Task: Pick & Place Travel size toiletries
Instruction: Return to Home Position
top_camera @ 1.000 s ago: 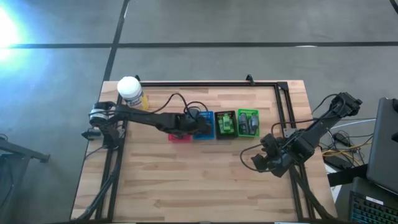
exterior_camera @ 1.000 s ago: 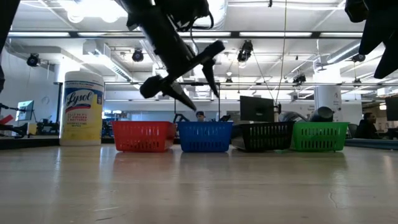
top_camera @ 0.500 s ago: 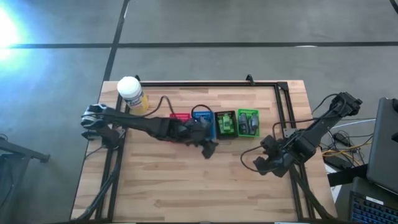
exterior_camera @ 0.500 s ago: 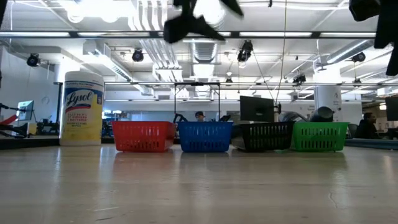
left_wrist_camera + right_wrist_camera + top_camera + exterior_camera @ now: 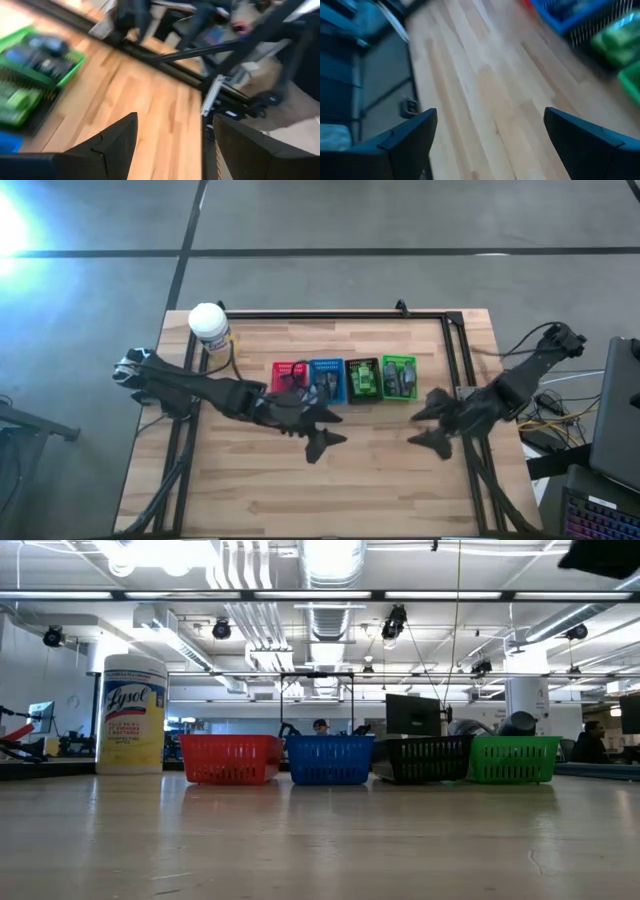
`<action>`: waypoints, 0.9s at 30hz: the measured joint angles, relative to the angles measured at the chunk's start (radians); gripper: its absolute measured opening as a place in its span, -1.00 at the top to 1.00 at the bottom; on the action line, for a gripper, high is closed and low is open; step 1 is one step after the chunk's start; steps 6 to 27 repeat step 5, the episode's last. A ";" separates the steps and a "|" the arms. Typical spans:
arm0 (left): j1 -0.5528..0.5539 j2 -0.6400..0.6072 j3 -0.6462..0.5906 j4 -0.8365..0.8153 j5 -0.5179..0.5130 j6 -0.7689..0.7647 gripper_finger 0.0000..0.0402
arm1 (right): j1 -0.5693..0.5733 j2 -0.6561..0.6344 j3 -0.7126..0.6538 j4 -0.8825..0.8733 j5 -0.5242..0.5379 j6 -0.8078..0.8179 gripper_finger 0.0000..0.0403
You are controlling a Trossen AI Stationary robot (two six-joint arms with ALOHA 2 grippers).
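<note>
Left gripper (image 5: 333, 431) off blue basket (image 5: 327, 380), pulled back toward table middle, jaws spread, empty. Right gripper (image 5: 428, 423) near right edge, now splayed too. Toiletries (image 5: 399, 376) in basket row, none seen loose; sorting looks finished.

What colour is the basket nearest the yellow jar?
The basket is red, clearest in the low view.

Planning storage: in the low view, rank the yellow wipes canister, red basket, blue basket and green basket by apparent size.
Largest: yellow cylindrical wipes canister.
Then red plastic basket, blue plastic basket and green plastic basket: they look alike, so unranked.
</note>
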State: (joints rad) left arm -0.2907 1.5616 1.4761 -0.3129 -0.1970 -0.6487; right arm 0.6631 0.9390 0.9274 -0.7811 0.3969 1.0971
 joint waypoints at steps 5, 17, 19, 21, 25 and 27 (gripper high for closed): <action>0.026 -0.051 -0.074 0.094 0.047 0.083 -0.31 | -0.022 -0.200 -0.043 0.005 0.023 -0.098 -0.80; 0.026 -0.051 -0.074 0.094 0.047 0.083 -0.31 | -0.022 -0.200 -0.043 0.005 0.023 -0.098 -0.80; 0.026 -0.051 -0.074 0.094 0.047 0.083 -0.31 | -0.022 -0.200 -0.043 0.005 0.023 -0.098 -0.80; 0.026 -0.051 -0.074 0.094 0.047 0.083 -0.31 | -0.022 -0.200 -0.043 0.005 0.023 -0.098 -0.80; 0.026 -0.051 -0.074 0.094 0.047 0.083 -0.31 | -0.022 -0.200 -0.043 0.005 0.023 -0.098 -0.80; 0.026 -0.051 -0.074 0.094 0.047 0.083 -0.31 | -0.022 -0.200 -0.043 0.005 0.023 -0.098 -0.80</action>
